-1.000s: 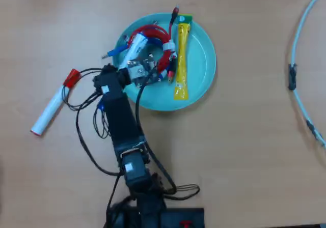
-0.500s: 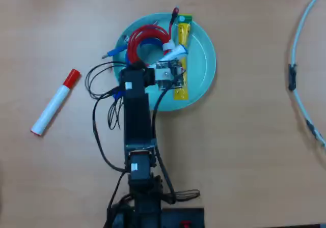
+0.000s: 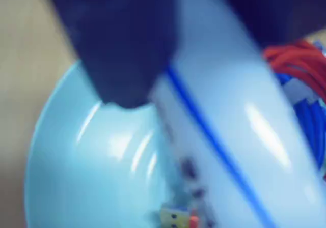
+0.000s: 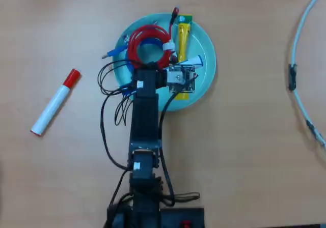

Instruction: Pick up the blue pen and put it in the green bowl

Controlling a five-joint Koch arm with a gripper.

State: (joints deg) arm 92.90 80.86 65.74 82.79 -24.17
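Observation:
The blue pen (image 3: 229, 126) fills the wrist view as a white barrel with a blue line and dark print, held between two dark jaws at the top. My gripper (image 3: 204, 29) is shut on it. From overhead, the gripper (image 4: 187, 69) hovers over the left half of the green bowl (image 4: 209, 47). Only the pen's white and blue end (image 4: 194, 61) sticks out past the wrist board. The bowl's pale teal inside (image 3: 76, 162) lies right under the pen.
Coiled red and blue cables (image 4: 147, 42) and a yellow sachet (image 4: 182, 34) lie in the bowl. A red-capped white marker (image 4: 53, 103) rests on the wooden table to the left. A pale cable (image 4: 300, 60) runs down the right edge. The arm's base (image 4: 147, 207) stands at the bottom.
The arm has swung to the right, carrying the pen from the bowl's left rim across the cables toward its right half.

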